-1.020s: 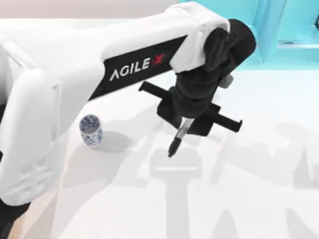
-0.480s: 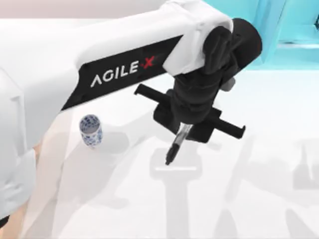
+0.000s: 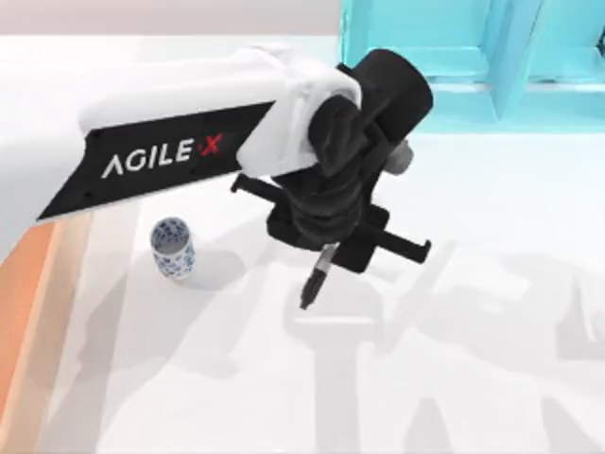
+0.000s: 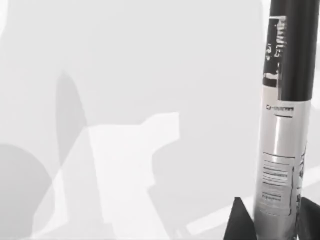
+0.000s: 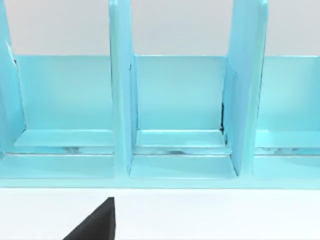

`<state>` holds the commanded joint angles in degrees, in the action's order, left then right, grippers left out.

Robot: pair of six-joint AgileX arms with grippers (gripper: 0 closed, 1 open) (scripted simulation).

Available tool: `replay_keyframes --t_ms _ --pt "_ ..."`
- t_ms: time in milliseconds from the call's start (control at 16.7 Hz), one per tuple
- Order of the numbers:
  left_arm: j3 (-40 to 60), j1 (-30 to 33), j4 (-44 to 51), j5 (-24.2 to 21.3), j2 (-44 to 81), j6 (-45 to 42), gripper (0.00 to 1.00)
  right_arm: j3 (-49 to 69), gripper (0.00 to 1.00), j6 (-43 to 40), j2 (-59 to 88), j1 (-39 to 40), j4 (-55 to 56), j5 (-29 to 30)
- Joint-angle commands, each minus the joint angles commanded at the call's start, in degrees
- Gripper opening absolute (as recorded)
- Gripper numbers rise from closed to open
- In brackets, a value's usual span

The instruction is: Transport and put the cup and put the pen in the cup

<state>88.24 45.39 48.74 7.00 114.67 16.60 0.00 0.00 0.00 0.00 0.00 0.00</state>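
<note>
Turquoise shelf (image 3: 473, 57) behind pen-holding left tool (image 3: 326, 248).

The cup (image 3: 173, 248) is showing white with a blue speckled pattern. The pen (image 4: 282, 125) is showing a black cap and a pale grey labelled barrel. The shelf unit (image 5: 175, 115) is showing light turquoise.

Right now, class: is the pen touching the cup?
Apart. The top view shows the pen hanging from the left gripper, with bare table between it and the cup.
</note>
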Motion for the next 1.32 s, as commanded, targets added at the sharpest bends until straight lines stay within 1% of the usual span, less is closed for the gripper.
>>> replay_keyframes --t_ms 240,660,900,1020,1140,1320 --pt "-17.19 -4.53 -22.83 -1.87 -7.39 -4.30 0.00 0.00 1.00 0.00 0.00 0.00 0.00 0.00" --pt "-49.64 -13.51 -69.89 -4.37 -24.39 -11.79 0.00 0.00 1.00 0.00 0.00 0.00 0.00 0.00" --pt "-65.19 -18.17 -93.79 -5.02 -34.61 -14.95 0.00 0.00 1.00 0.00 0.00 0.00 0.00 0.00" --pt "-71.30 -20.07 -103.11 -5.14 -39.16 -16.11 0.00 0.00 1.00 0.00 0.00 0.00 0.00 0.00" --pt "-76.07 -21.59 -110.11 -5.18 -43.01 -16.97 0.00 0.00 1.00 0.00 0.00 0.00 0.00 0.00" --pt "-80.27 -22.97 -116.04 -5.15 -46.74 -17.68 0.00 0.00 1.00 0.00 0.00 0.00 0.00 0.00"
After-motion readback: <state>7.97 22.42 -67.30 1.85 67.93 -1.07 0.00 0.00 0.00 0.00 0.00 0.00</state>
